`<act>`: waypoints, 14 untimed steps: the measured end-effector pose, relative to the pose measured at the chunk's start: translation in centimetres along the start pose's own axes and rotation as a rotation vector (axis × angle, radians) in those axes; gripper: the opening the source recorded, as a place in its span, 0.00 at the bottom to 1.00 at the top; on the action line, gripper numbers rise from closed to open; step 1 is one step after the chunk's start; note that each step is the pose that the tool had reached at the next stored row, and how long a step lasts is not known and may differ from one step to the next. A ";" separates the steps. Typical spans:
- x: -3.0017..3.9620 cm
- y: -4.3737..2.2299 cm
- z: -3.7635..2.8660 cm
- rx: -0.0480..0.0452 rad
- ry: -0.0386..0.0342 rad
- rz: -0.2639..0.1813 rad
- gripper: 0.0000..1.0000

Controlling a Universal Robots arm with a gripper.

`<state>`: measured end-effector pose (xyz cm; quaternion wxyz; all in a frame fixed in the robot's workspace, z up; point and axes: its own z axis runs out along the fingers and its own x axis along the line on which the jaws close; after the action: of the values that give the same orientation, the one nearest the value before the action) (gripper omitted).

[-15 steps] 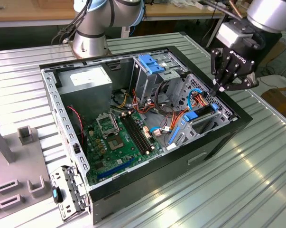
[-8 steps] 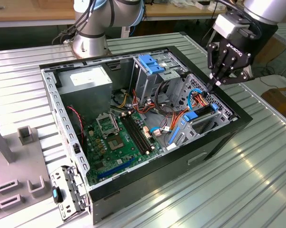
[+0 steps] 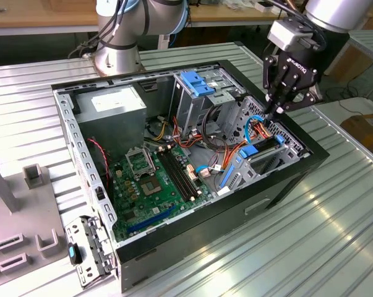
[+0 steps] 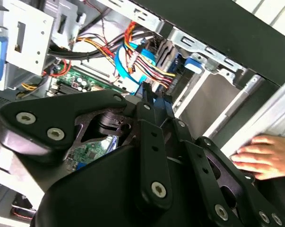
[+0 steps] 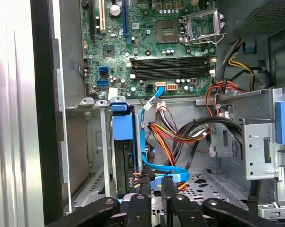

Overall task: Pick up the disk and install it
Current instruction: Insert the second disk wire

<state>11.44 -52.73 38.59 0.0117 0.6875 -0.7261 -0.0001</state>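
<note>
Now the gripper (image 3: 276, 112), fingers nearly closed on nothing I can make out, hangs over the disk (image 5: 123, 146) standing in its bay.

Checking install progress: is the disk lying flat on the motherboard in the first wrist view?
No, the disk stands on edge in the drive bay beside the motherboard, its blue rail up.

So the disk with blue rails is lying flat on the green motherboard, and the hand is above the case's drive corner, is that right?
Not quite. The disk is not on the motherboard; in the first wrist view it stands on edge in the metal bay beside it, with cables plugged at its end. The hand is indeed above that drive corner of the case, as the exterior view shows.
</note>
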 end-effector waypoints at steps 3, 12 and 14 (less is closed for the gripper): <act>-0.04 0.00 0.09 0.0014 0.0256 0.000 0.31; -0.46 0.01 0.98 0.0023 0.0423 0.001 0.16; -0.46 0.01 0.98 0.0023 0.0427 0.001 0.16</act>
<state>11.43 -52.28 37.60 0.0264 0.6871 -0.7259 0.0154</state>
